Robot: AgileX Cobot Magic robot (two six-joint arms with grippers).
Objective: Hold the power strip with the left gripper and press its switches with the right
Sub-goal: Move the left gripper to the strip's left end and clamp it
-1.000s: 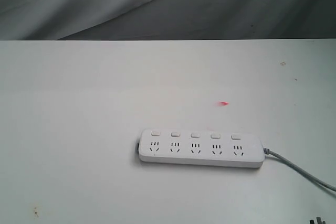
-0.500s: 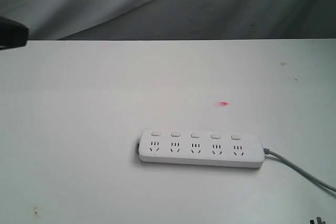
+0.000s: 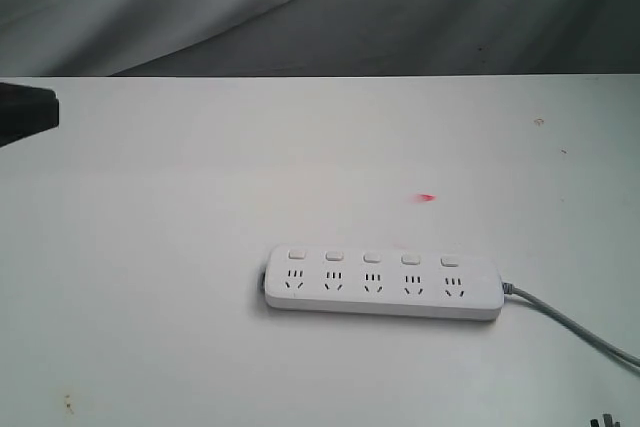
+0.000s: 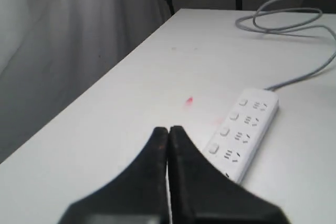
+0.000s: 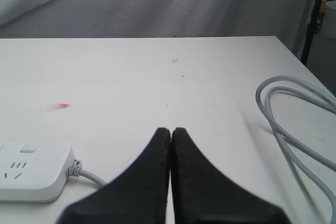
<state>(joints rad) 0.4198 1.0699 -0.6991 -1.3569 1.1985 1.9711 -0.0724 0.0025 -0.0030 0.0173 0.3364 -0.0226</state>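
We see the long white plastic power strip (image 3: 385,284) lying crosswise, well apart from our left claw (image 4: 168,132), its grey cord (image 3: 560,319) nearer our right claw (image 5: 170,132); both claws pressed together, empty.

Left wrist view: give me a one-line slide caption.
Shut left gripper poised over the white table, power strip lying just ahead, untouched.

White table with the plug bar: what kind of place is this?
Probably a robot test bench: a plain white table, a grey cloth backdrop, one power strip, and the robot's black left gripper.
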